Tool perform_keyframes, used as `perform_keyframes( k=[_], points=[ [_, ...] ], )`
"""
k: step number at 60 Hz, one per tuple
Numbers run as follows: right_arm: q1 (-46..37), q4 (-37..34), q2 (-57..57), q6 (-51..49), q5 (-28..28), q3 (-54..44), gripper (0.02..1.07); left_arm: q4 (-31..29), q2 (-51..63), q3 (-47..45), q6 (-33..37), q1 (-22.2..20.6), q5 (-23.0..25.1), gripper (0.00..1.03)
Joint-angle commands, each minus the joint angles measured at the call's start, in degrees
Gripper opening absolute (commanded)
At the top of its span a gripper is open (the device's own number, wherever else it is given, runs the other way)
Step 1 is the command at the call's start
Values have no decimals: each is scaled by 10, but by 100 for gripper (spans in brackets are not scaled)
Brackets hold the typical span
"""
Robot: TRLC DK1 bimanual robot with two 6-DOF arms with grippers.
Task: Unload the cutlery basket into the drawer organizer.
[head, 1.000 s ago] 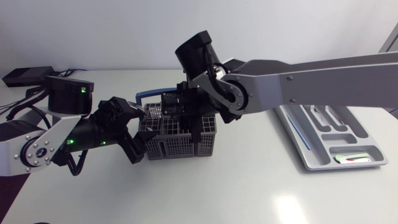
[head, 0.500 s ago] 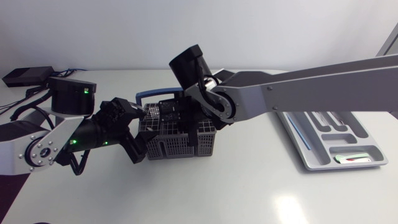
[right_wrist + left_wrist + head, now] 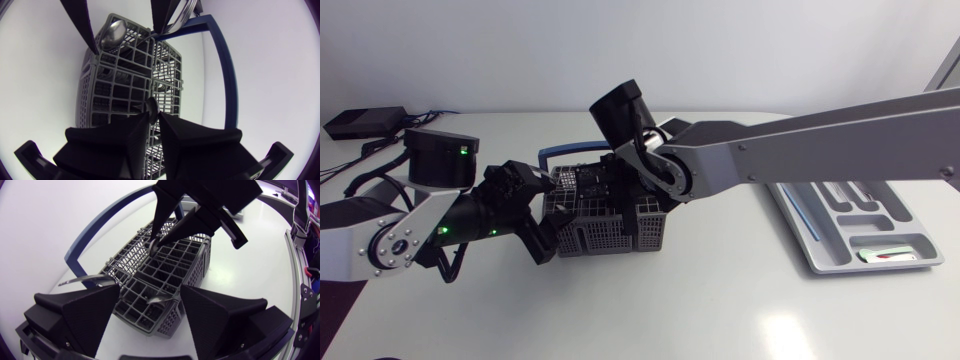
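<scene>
At the lower left of the head view, the left gripper [image 3: 541, 236] sits at the left end of the cutlery basket [image 3: 607, 238]. Its fingers are spread wide, with the basket's corner between them. The grey basket stands mid-frame on the white surface [image 3: 670, 310]. The right gripper [image 3: 152, 116] is at the top of it, fingers narrowed onto the rounded end of a cutlery piece [image 3: 151, 105]. The drawer organizer [image 3: 810, 245] lies well apart at the frame's right.

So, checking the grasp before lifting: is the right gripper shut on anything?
Shut: the right gripper pinches a cutlery piece from both sides, in the cutlery basket.
</scene>
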Motion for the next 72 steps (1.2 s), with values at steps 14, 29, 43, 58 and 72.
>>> perform_keyframes(
  k=[14, 29, 43, 58, 72],
  points=[
    [10, -4, 23, -6, 4, 7, 19, 8, 16, -17, -2, -4, -1, 98],
    [14, -4, 32, 8, 8, 15, 12, 11, 15, -16, -2, -3, -1, 98],
    [22, -5, 0, 9, 8, 11, 12, 11, 13, -13, -4, -3, -1, 98],
    [38, -5, -47, 12, 15, -9, 12, 11, 7, -9, -4, -2, -1, 98],
    [52, -18, -88, 5, 27, -26, 12, 17, 3, -6, -7, 1, -1, 98]
  ],
)
